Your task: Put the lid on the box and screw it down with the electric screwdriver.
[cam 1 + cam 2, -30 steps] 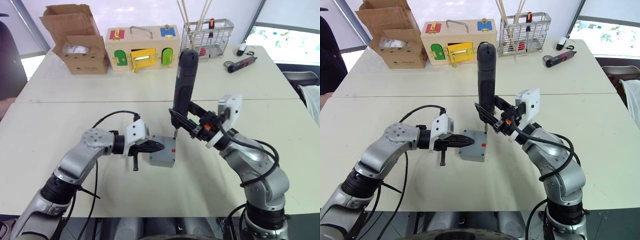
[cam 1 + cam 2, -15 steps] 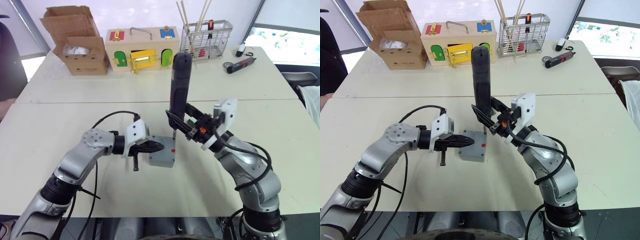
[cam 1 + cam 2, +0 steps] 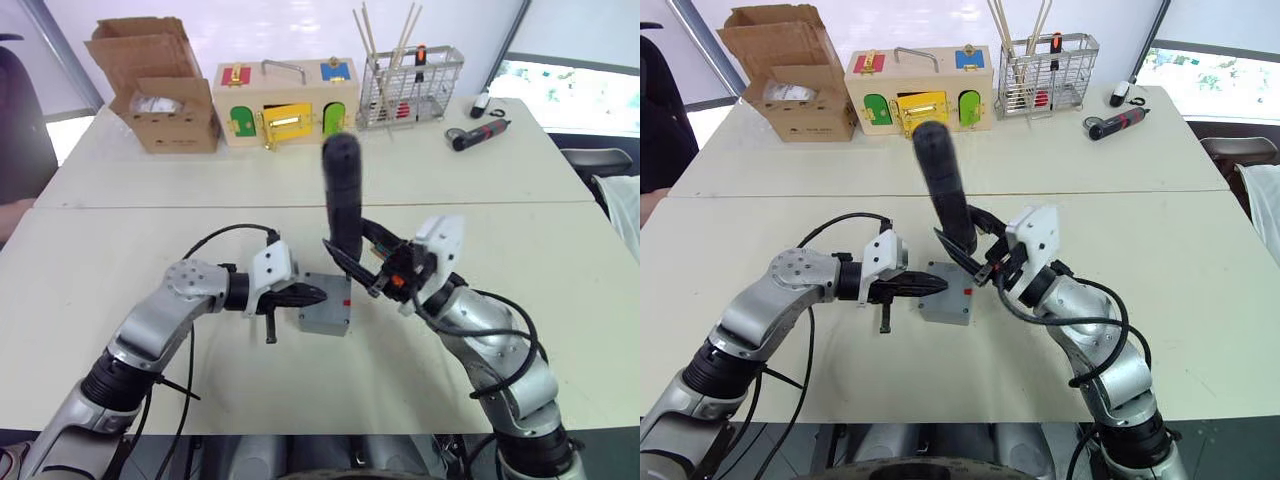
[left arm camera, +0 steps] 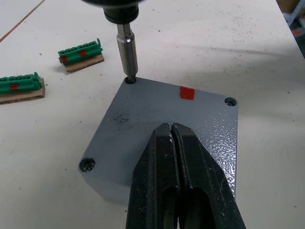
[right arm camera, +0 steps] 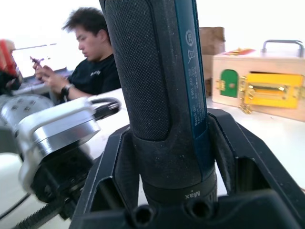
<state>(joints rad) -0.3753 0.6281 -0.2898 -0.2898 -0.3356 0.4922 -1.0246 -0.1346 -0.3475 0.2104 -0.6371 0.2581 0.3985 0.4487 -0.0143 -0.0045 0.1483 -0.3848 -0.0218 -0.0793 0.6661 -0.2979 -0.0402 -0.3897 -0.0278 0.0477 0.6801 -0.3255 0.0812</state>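
Since a second ago, the long black stick-shaped electric screwdriver point(image 3: 342, 195) has tipped from near upright to lean toward the robot's left, and the right arm has swung in closer to the small square grey plastic box point(image 3: 325, 316).

From the head cameras, the box sits on the white table point(image 3: 120, 250) between the two arms, already covered by the flat grey plastic lid point(image 3: 950, 289) with its small red mark. The left gripper point(image 3: 312, 294) reaches in from the left with its tip over the middle of the lid. The right gripper point(image 3: 360, 262) clamps the screwdriver's lower body, its tip down at the lid's far corner.

The left wrist camera shows the left gripper's fingers point(image 4: 164, 162) pressed together, resting on the lid. The thin metal bit point(image 4: 128, 55) stands in the far corner hole. Another corner holds a screw; a third hole is too dark to tell. Two green terminal strips point(image 4: 80, 51) lie on the table beyond.

The right wrist camera shows the right gripper's black jaws wrapped tightly around the screwdriver's barrel, with a seated person in a black shirt point(image 5: 97, 62) behind.

Judging by this, the lid is placed and screwing is under way, with corners left to do.
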